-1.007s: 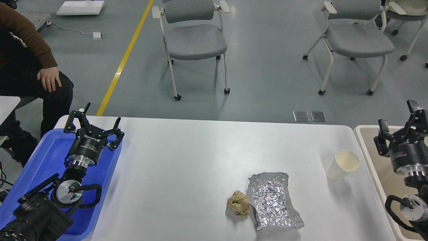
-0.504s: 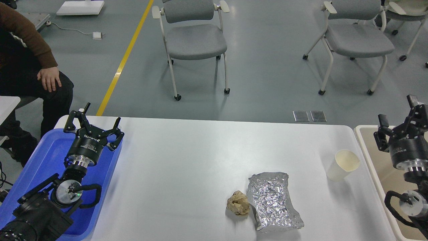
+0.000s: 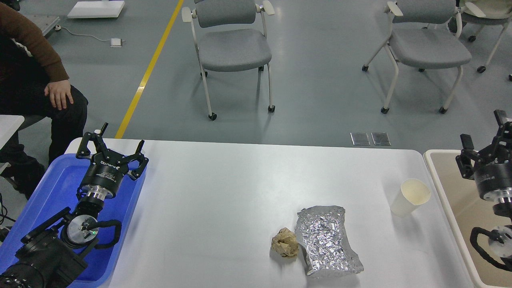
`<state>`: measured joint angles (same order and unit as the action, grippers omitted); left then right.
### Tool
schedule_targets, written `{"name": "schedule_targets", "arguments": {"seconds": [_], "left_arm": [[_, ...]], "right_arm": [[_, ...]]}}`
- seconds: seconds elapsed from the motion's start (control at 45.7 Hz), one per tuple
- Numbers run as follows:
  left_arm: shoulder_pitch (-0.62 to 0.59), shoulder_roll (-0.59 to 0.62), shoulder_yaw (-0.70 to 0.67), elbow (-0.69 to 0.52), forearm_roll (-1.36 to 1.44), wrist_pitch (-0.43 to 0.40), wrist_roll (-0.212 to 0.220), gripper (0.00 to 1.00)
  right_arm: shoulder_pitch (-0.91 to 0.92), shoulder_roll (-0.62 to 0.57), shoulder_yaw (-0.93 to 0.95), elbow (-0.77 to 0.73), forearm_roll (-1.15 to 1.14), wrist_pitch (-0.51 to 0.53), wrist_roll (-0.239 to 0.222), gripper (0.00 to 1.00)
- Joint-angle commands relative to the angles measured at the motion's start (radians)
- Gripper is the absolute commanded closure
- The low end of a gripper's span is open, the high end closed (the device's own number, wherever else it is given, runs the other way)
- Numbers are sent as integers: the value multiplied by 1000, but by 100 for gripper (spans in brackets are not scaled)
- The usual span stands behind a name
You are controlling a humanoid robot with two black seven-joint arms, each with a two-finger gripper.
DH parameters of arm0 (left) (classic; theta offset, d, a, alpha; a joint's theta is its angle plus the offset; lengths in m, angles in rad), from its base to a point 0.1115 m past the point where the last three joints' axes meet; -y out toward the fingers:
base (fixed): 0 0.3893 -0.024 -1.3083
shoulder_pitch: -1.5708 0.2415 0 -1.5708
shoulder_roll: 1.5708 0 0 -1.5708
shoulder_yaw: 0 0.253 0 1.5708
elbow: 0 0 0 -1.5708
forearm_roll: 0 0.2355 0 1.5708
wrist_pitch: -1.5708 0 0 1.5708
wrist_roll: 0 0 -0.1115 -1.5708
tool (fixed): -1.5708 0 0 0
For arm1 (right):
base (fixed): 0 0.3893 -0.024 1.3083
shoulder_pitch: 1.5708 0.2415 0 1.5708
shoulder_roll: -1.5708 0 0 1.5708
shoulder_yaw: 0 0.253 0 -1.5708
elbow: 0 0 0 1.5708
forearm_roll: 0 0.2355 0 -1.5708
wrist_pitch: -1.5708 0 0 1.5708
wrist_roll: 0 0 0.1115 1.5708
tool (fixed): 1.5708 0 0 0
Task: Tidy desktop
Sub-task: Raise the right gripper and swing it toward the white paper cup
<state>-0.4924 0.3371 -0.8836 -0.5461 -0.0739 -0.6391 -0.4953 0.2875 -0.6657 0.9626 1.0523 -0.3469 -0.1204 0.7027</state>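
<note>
1. A foil bag (image 3: 329, 240) and a crumpled paper ball (image 3: 285, 242) lie touching on the near desktop (image 3: 224, 208).
2. A paper cup (image 3: 411, 197) stands farther right.
3. The left gripper (image 3: 112, 149), jaws spread, empty, has lettering too small to read; the right gripper (image 3: 485, 136) is likewise open.

Desktop (image 3: 224, 208) left half free; cup (image 3: 411, 197) right
</note>
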Motion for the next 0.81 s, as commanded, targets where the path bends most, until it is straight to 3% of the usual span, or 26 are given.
{"name": "schedule_targets", "arguments": {"seconds": [0.0, 0.175, 0.438, 0.657, 0.788], "left_arm": [[0, 0, 0, 0, 0, -1, 0, 0], [0, -1, 0, 0, 0, -1, 0, 0], [0, 0, 0, 0, 0, -1, 0, 0], [0, -1, 0, 0, 0, -1, 0, 0], [0, 0, 0, 0, 0, -1, 0, 0]], "right_arm": [[-13, -58, -13, 3, -52, -38, 0, 0], [-22, -136, -99, 3, -89, -48, -6, 0], [50, -334, -416, 9, -93, -33, -18, 0], [306, -471, -846, 9, -96, -19, -80, 0], [493, -485, -1103, 5, -129, -10, -133, 0]]}}
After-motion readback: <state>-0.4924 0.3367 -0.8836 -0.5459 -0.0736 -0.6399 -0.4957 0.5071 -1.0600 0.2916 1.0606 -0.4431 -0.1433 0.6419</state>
